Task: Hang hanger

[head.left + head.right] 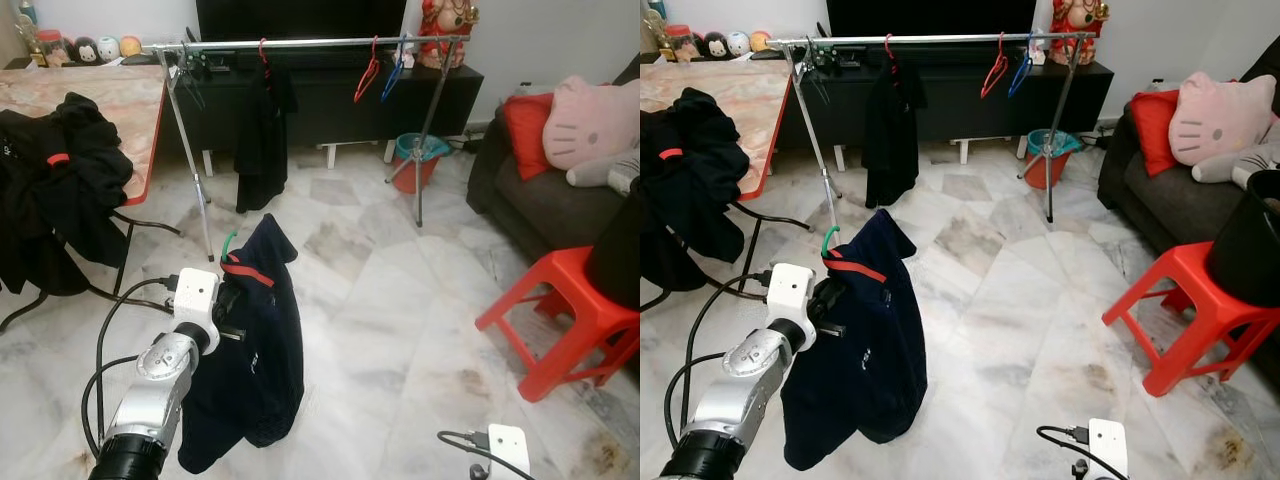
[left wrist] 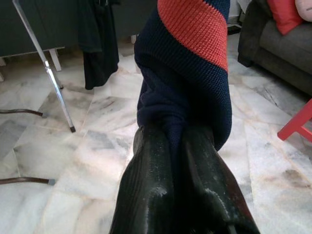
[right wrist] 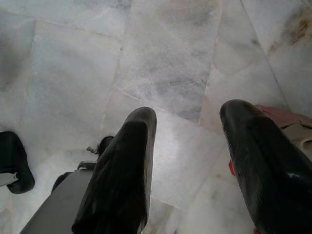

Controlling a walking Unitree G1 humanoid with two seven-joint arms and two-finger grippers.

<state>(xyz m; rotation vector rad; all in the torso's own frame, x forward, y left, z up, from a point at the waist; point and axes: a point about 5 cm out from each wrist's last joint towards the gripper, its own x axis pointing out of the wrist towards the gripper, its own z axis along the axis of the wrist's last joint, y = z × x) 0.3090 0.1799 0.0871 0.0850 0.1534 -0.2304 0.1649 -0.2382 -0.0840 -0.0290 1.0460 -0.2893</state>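
A pale marble floor (image 1: 400, 300) is spread across the room, and at its far side a long clothes rail (image 1: 310, 43) is stood on thin metal legs in front of a dark TV cabinet (image 1: 330, 95). On that rail a black garment (image 1: 262, 140) is hung left of centre, and further right a red hanger (image 1: 366, 72) and a blue hanger (image 1: 392, 72) are seen empty, close together. At the left a table (image 1: 90, 95) with a marbled top is draped with black clothes (image 1: 55, 190); at the right a dark sofa (image 1: 520, 190) is loaded with a pink cushion (image 1: 590, 120), and a red stool (image 1: 565, 320) is parked before it. Nearer, a navy jacket (image 1: 255, 360) with a red collar band is carried on a green-hooked hanger (image 1: 228, 243), well short of the rail. The left tool (image 2: 178, 161) is pinched on the navy knit just below the collar. The right tool (image 3: 187, 161) is held low over the floor, its fingers spread apart on nothing.
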